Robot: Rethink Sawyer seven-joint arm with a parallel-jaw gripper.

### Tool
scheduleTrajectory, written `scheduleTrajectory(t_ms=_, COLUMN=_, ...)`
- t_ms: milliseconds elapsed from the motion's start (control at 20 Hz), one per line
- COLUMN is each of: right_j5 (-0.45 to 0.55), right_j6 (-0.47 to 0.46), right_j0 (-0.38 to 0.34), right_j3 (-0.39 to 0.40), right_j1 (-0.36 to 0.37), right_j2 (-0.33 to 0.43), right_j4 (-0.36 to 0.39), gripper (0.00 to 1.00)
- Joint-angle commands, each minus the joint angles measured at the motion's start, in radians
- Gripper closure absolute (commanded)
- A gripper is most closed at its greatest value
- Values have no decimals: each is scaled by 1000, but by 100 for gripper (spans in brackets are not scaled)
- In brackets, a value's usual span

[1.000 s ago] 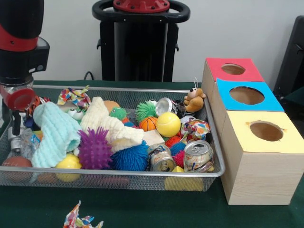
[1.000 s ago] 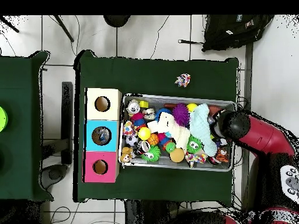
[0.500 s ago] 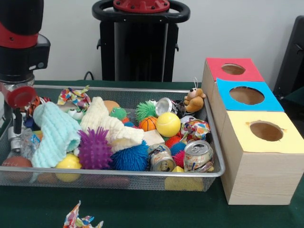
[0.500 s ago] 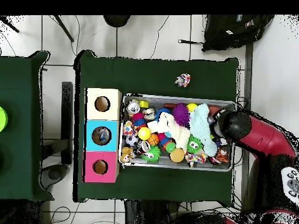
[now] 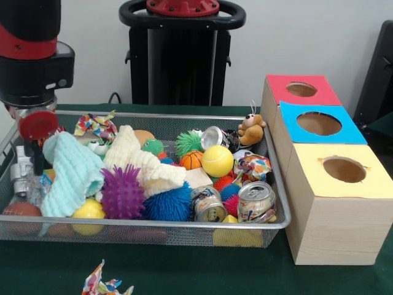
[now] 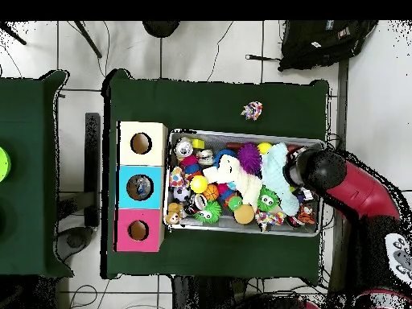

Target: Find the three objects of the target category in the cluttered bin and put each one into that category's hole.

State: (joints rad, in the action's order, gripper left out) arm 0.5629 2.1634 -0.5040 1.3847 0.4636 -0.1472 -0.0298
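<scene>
Front view: a silver wire-mesh bin sits on the dark green table, filled with mixed clutter. The red and black robot arm moves sideways over the bin's left end; its gripper hangs low among the items there, beside a pale mint knitted cloth. Whether the jaws are open or closed cannot be told, since the fingers are masked by the arm's red disc and the clutter.

Bin contents, left to right: a purple spiky rubber ball and a blue spiky rubber ball near the front wall, a cream knitted cloth draped behind them, a green spiky ball, a small orange basketball, a smooth yellow ball, two crushed silver drink cans at the near right, and a small brown plush monkey at the far right corner.

To the right of the bin stand three wooden boxes in a row, each with a round hole: the yellow-topped box nearest, the blue-topped box in the middle, the red-topped box farthest. A crumpled multicoloured wrapper lies on the table in front of the bin.

Overhead view: the arm reaches over the bin's end farthest from the three boxes.
</scene>
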Motion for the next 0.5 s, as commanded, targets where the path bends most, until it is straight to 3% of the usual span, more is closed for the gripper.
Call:
scheduleTrajectory(t_ms=50, right_j5=30, right_j6=288, right_j0=56, right_j3=130, right_j1=-40, right_j2=9, right_j4=-94, gripper=0)
scheduleTrajectory(t_ms=500, right_j5=-3, right_j6=363, right_j0=117, right_j3=124, right_j1=-105, right_j2=-64, right_j4=-181, gripper=0)
